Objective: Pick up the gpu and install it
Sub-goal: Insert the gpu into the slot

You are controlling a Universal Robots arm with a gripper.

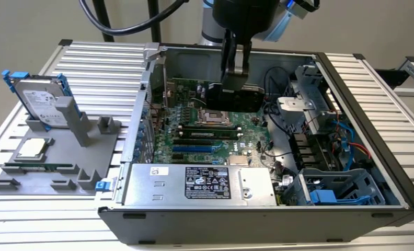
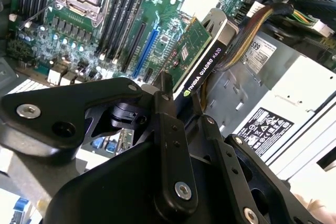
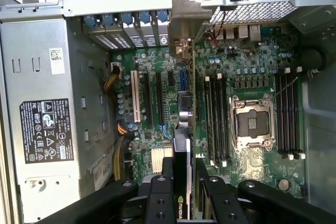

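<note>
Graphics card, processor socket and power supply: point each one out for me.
graphics card (image 2: 197,43): second wrist view, green board face.
processor socket (image 3: 252,125): first wrist view, socket centre.
power supply (image 1: 193,184): exterior view, top face near its label.

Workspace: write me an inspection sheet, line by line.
Surface: ribbed metal table carrying an open computer case.
Job's things: gpu held edge-on above the motherboard inside the case, bracket end toward the rear slot covers in the first wrist view; not seated.
Clutter: grey fixture tray at the exterior view's left, holding a hard drive in a blue frame, a processor and a memory stick.
Grippers: end effector shut on the gpu.
Cables: black hose looping off the arm; coloured wiring inside the case.
Surroundings: plain pale wall.
</note>
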